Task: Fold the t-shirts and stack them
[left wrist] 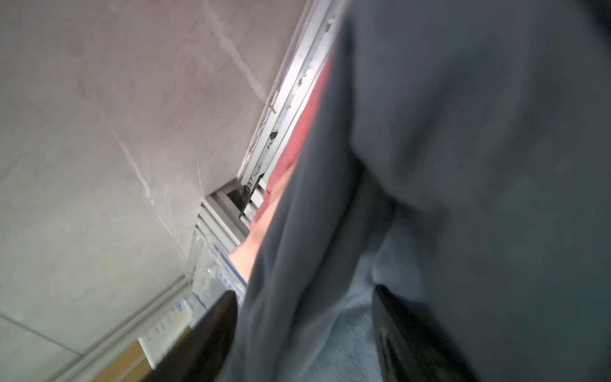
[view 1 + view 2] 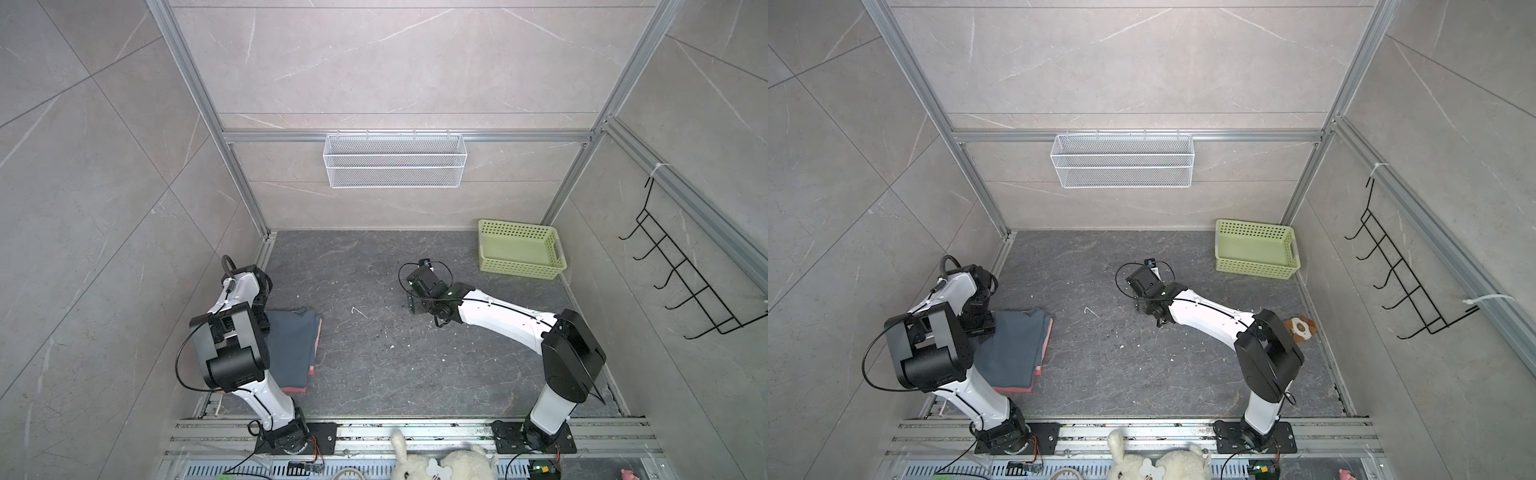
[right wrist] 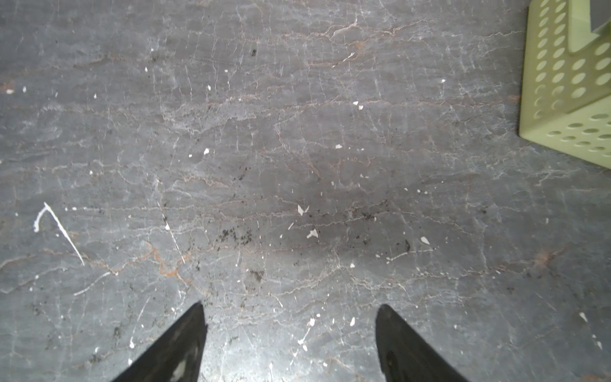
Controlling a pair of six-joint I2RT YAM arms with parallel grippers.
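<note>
The folded blue-grey t-shirt (image 2: 291, 349) (image 2: 1013, 349) lies on top of the salmon-pink t-shirts (image 2: 317, 332) (image 2: 1049, 332) as 1 stack at the left side of the dark stone floor (image 2: 374, 353), close beside the aluminium rail (image 1: 297, 82) at the foot of the left wall. How many pink layers there are cannot be told. The left gripper (image 2: 263, 323) (image 1: 304, 291) sits low over the far left part of the stack. In its wrist view, which is blurred, the 2 dark fingers (image 1: 211, 337) stand wide apart with blue-grey cloth bunched between them, released rather than pinched. The right gripper (image 2: 414, 309) (image 3: 290, 305) hangs well apart from the stack over bare floor near the middle, jaws spread, with nothing between them. In both top views the left arm's elbow hides the stack's left half. A pale green basket (image 2: 519, 270) (image 2: 1254, 268) (image 3: 568, 99) stands in the far right corner, and a small brown-and-white plush toy (image 2: 1300, 328) lies by the right wall behind the right arm. The stack's long axis runs from near to far, leaning a little to the right at the far end, with pink showing along its right and near edges. Which end holds the collar cannot be told.
</note>
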